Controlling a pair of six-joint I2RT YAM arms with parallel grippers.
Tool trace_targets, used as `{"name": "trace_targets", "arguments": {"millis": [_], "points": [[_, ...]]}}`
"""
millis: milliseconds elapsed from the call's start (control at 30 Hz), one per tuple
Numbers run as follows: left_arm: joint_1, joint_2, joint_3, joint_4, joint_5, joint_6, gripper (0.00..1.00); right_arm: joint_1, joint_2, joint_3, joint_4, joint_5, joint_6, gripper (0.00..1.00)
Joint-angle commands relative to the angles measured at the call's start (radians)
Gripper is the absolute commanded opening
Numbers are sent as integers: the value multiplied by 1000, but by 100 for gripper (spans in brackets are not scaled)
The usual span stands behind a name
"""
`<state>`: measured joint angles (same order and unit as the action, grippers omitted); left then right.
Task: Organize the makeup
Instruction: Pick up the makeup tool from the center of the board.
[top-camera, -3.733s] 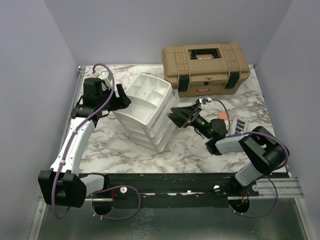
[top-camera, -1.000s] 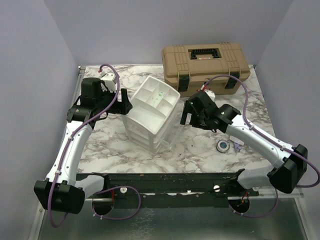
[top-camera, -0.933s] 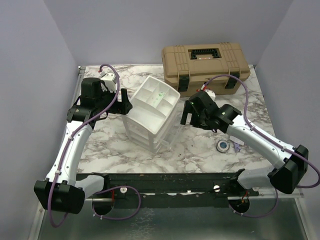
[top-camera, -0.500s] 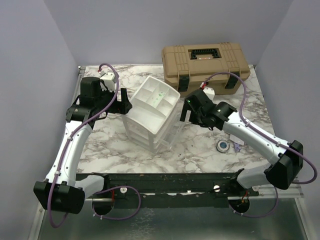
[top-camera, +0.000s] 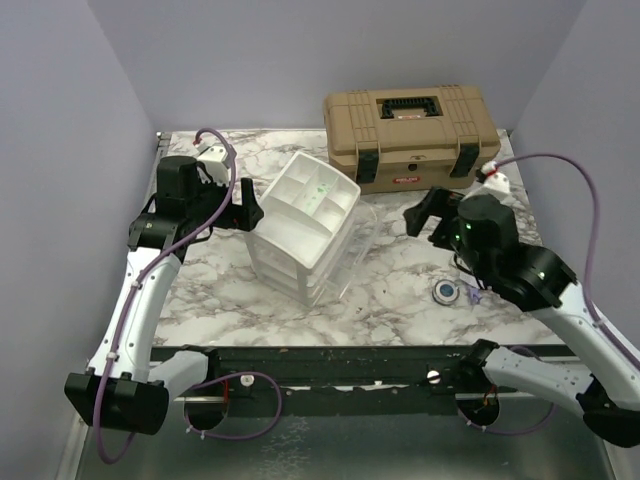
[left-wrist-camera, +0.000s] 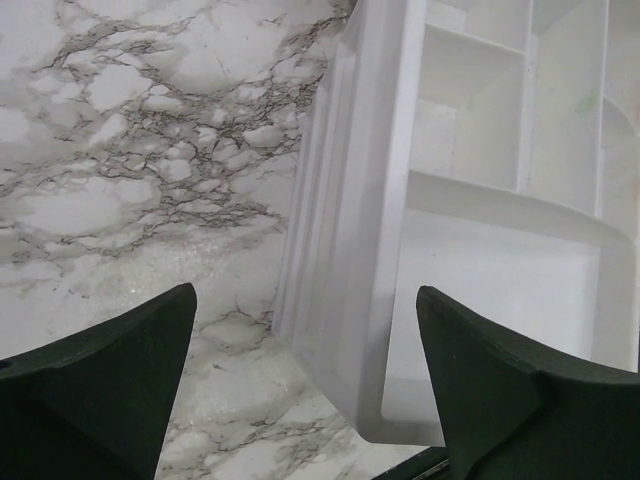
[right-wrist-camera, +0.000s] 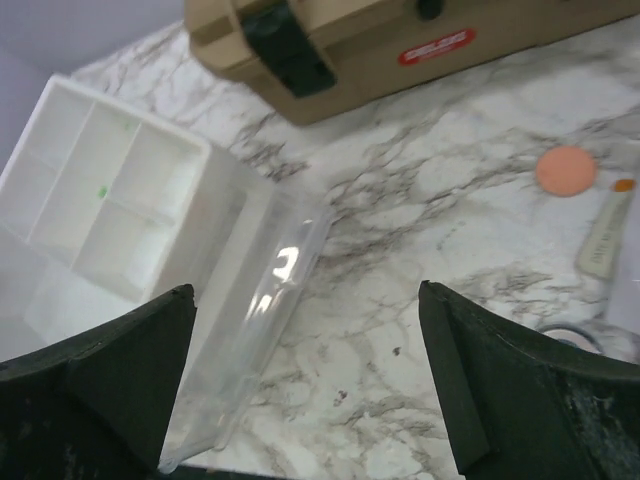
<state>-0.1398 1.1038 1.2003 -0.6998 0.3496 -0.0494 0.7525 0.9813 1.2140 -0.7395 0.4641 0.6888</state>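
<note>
1. Overhead, in the top external view, the white drawer unit (top-camera: 300, 235) is standing mid-way across the marble table (top-camera: 200, 290). It is turned at an angle, with its divided top tray facing up and one clear drawer (top-camera: 352, 250) sticking out to the right.
2. Same view: the tan toolbox (top-camera: 412, 135) is sitting with its lid down at the far edge, behind the unit and apart from it.
3. Same view: the left gripper (top-camera: 247, 208) is hovering at the unit's upper left edge. Whether it is touching cannot be told here.
4. Same view: the right gripper (top-camera: 422, 212) is hanging over bare marble to the right of the clear drawer, carrying nothing.
5. Same view: the round compact (top-camera: 446, 291), blue at its centre, is lying on the table near the front right, beside the right arm.
6. Left wrist view: the left gripper (left-wrist-camera: 302, 293) is showing its jaws wide apart. The drawer unit's (left-wrist-camera: 350, 250) side wall and corner are lying between them, and no contact is visible.
7. Right wrist view: the right gripper (right-wrist-camera: 305, 290) is showing its jaws wide apart and empty above the marble. The drawer unit (right-wrist-camera: 110, 190) and the pulled-out clear drawer (right-wrist-camera: 250, 320) are sitting on the left, and the toolbox (right-wrist-camera: 350, 40) is at the top.
8. Same view: the pink disc (right-wrist-camera: 566, 170) is lying flat at the right. The small tube (right-wrist-camera: 605, 235) is lying just beside it, with its orange tip pointing toward the toolbox. Both are resting on the table, outside the unit.
</note>
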Motion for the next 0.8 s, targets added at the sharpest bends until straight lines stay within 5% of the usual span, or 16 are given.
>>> {"name": "trace_targets", "arguments": {"millis": [0, 167, 400, 767], "points": [[-5, -44, 25, -17, -33, 10, 94, -8, -61, -71, -175, 350, 31, 100], [-9, -63, 20, -17, -48, 8, 95, -67, -54, -119, -301, 413, 45, 100], [-12, -85, 14, -16, -71, 5, 96, -369, 25, -147, -222, 87, -149, 100], [-38, -101, 7, -19, -109, 8, 98, -630, 260, -50, -174, 6, -149, 100]]}}
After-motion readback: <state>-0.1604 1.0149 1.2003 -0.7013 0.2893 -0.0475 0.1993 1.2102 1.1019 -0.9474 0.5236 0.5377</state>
